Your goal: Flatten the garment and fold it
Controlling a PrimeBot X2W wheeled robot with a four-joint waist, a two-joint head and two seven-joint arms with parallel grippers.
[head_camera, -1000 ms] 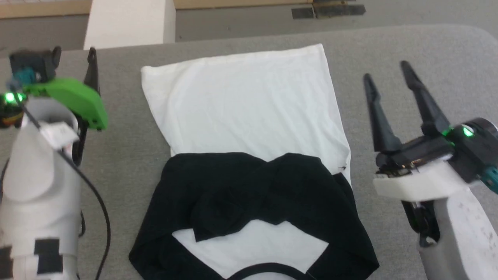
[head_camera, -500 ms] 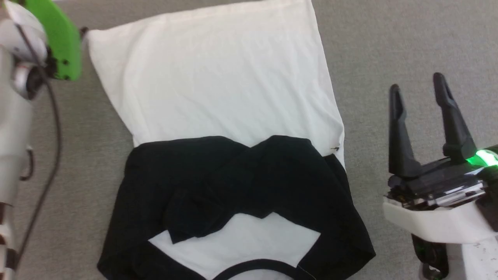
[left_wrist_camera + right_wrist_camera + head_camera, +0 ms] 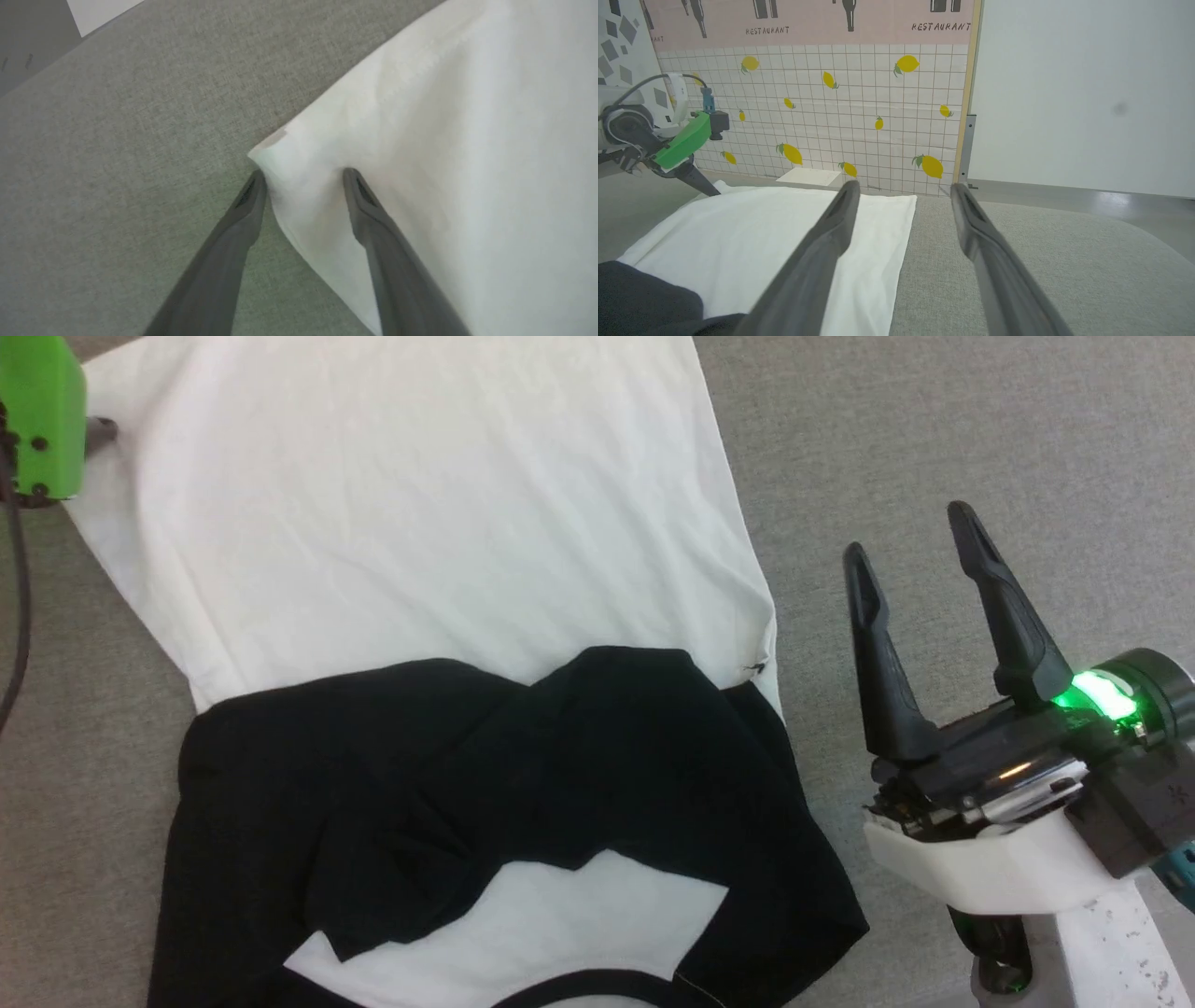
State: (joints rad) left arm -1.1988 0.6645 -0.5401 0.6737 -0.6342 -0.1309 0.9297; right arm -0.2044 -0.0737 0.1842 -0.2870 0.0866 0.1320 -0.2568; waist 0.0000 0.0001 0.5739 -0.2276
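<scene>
The garment [image 3: 420, 541] lies flat on the grey table, its white body toward the far side and its black sleeves [image 3: 485, 756] folded across the near part. In the left wrist view my left gripper [image 3: 303, 177] straddles the far left corner of the white body [image 3: 420, 163], with one finger on the table, the other on the cloth and the jaws apart. Its green housing [image 3: 37, 420] sits at the top left of the head view. To the right of the garment my right gripper [image 3: 915, 537] hovers open and holds nothing.
Grey fabric covers the table [image 3: 934, 429], with bare surface to the right of the garment. The right wrist view shows a tiled wall with lemon prints [image 3: 859, 107], a white panel [image 3: 1083, 93] and grey floor beyond the table's far edge.
The head camera has tilted down, shifting the whole picture. My left gripper has come down onto the garment's far left corner and its jaws have narrowed a little. The right gripper stays open.
</scene>
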